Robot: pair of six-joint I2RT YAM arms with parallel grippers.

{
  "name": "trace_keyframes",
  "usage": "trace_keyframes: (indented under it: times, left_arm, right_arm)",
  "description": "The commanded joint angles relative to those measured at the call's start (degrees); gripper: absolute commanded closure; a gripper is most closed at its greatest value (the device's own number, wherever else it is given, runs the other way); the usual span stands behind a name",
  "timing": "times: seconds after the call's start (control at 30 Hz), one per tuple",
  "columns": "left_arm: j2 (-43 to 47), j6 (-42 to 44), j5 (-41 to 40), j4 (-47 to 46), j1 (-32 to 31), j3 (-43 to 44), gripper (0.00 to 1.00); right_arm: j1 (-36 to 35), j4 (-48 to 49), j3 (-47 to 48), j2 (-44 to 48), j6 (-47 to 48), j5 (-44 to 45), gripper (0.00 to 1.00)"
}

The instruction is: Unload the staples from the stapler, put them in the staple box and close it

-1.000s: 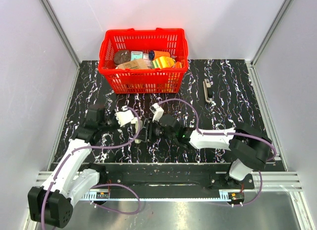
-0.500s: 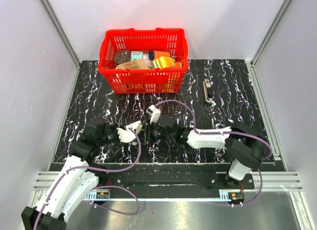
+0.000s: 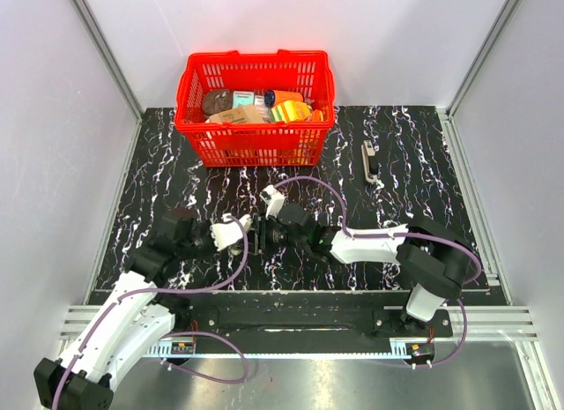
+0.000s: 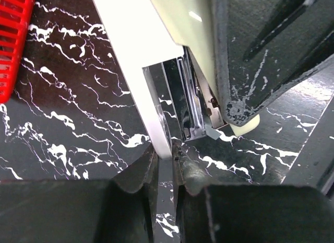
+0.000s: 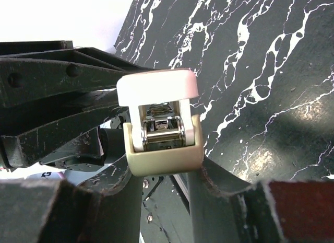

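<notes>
Because the right gripper [image 5: 163, 165] is pinched on the cream base of the stapler [image 5: 160, 151], we judge the hold well placed: it leaves the white lid [image 4: 130, 60] swung up and the metal channel [image 4: 190, 107] exposed. From above, the stapler sits low and centre in the frame, between the two wrists and over the table [image 3: 414, 181]. It looks light and stiff, with a smooth plastic shell that could twist in the grip if pushed off-axis. We would push only along the channel. Whether staples lie inside, we cannot tell.

The left gripper [image 4: 166, 164] shows at the bottom of its own view with its jaws drawn to a thin slit at the lid's corner. We cannot tell whether they pinch anything.

The red basket [image 3: 254, 132] stands well apart toward the top. A slim dark object [image 3: 371, 160] lies far off at upper right. A purple cable [image 3: 317, 182] loops close over the work, so we would keep movements short.
</notes>
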State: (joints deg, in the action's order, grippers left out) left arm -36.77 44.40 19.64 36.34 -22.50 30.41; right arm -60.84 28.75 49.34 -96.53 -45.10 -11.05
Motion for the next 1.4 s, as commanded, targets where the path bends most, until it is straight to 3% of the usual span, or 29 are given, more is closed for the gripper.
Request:
trace_keyframes:
  times: [0.0,0.1,0.3,0.5,0.83,1.03,1.2,1.37]
  left_arm:
    - [0.57,-7.04,9.09,-1.20,-1.41,5.88,1.00]
    - [0.30,-8.46,9.37,0.05,-1.49,7.99,1.00]
    - [-0.40,-4.33,-5.99,-7.67,-1.40,5.89,1.00]
    - [-4.27,-8.45,-13.92,-12.07,-1.40,8.17,1.00]
    - [-4.54,-9.25,-13.93,-12.17,-1.40,11.51,1.00]
    - [-6.64,-10.65,-3.40,-4.10,-1.40,12.04,0.99]
    - [-6.56,-12.40,9.00,2.15,-1.40,12.48,0.86]
    - [-6.91,-16.62,4.99,1.90,-1.23,14.75,0.71]
  right_arm:
    - [0.28,2.36,2.51,-1.29,-0.16,3.14,1.00]
    - [0.28,1.66,3.56,-1.73,0.54,2.97,1.00]
    - [0.28,-0.19,2.78,-0.59,1.51,1.73,1.00]
    - [0.11,-2.91,-0.82,2.83,3.61,2.87,1.00]
    - [-3.23,-11.17,2.34,2.23,9.77,4.37,1.00]
    - [-3.23,-8.45,2.60,1.61,8.19,7.00,1.00]
    - [-3.23,-8.54,7.69,0.38,7.75,10.34,1.00]
    - [-2.88,-15.29,14.89,-2.25,8.71,12.98,1.00]
